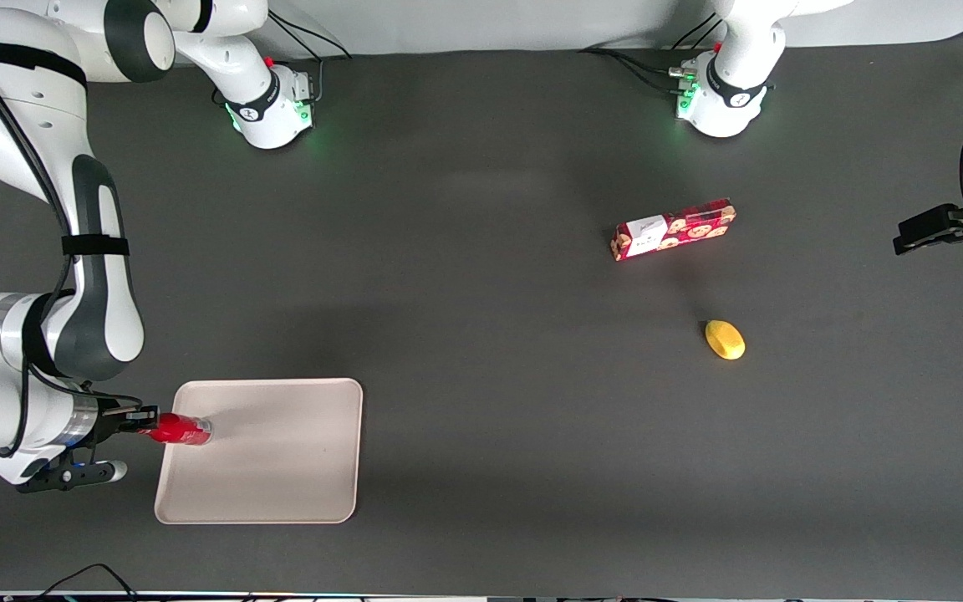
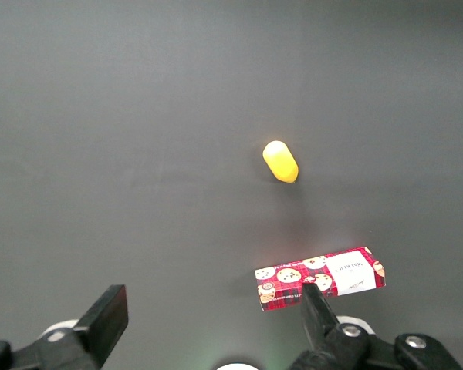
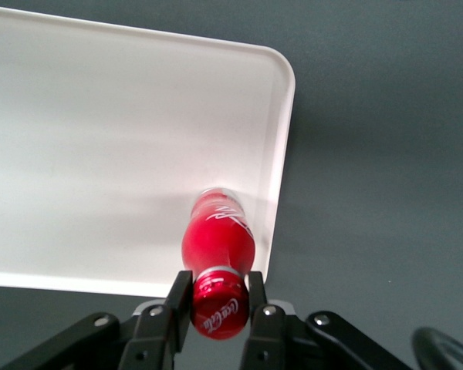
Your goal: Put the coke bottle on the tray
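The red coke bottle (image 1: 182, 429) with white lettering is held by my right gripper (image 1: 145, 420), whose two black fingers clamp its red cap (image 3: 217, 307). The bottle's base (image 3: 216, 202) is over the cream-beige tray (image 1: 281, 468), near the rim at the working arm's end; I cannot tell whether it touches the tray. In the right wrist view the tray's plain surface (image 3: 100, 154) spreads out below the bottle (image 3: 217, 239), and the gripper (image 3: 216, 308) is closed on the cap.
A red cookie box (image 1: 672, 229) and a yellow lemon-like object (image 1: 725, 339) lie toward the parked arm's end of the table; both also show in the left wrist view, the box (image 2: 320, 277) and the yellow object (image 2: 281, 161).
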Controlling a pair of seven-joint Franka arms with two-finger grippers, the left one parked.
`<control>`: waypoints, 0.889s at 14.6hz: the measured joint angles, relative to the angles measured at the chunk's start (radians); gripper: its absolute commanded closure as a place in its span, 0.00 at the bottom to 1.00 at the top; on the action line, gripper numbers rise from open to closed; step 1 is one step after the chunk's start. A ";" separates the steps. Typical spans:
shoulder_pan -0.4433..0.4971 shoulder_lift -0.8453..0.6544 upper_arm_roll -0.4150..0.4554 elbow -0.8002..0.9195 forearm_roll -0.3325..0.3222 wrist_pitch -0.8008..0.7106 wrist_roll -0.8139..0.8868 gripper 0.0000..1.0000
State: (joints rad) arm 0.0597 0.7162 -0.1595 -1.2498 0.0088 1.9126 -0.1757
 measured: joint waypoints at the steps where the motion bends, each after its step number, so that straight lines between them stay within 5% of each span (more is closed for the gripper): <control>1: 0.000 -0.001 0.000 0.000 0.000 0.004 0.010 0.00; 6: 0.009 -0.081 0.008 0.025 0.000 -0.087 0.072 0.00; 13: 0.015 -0.433 0.072 0.070 0.000 -0.542 0.170 0.00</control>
State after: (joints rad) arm 0.0743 0.2834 -0.0873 -1.1795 0.0088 1.3708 -0.0056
